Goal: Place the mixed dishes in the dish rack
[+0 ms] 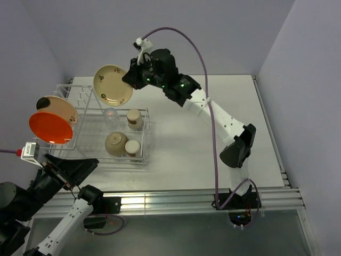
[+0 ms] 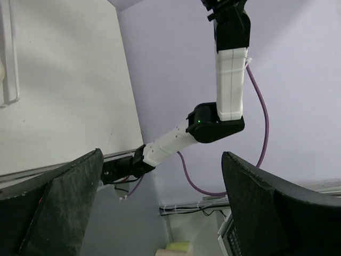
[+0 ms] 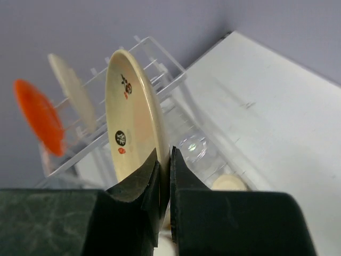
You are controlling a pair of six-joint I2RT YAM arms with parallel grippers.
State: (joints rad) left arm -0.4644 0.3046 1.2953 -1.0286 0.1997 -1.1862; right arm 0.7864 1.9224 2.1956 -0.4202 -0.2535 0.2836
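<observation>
My right gripper (image 1: 129, 78) is shut on the rim of the cream shallow dish with brown marks (image 1: 113, 85) and holds it on edge above the far end of the white wire dish rack (image 1: 85, 114). In the right wrist view the fingertips (image 3: 151, 169) pinch the dish (image 3: 133, 122). The orange plate (image 1: 50, 127) and the cream-white plate (image 1: 58, 108) stand in the upright slots. Tan cups (image 1: 135, 118) (image 1: 132, 148), a rounder tan piece (image 1: 115, 143) and the clear glass (image 1: 111, 114) sit in the basket part. My left gripper (image 1: 80, 168) is open and empty, near the rack's front left corner.
The rack fills the table's left side. The white table (image 1: 213, 138) stretches right of it, crossed by the right arm (image 1: 224, 120) and its purple cable. Lilac walls close in at the back and sides. The left wrist view shows the right arm (image 2: 230, 80) and wall.
</observation>
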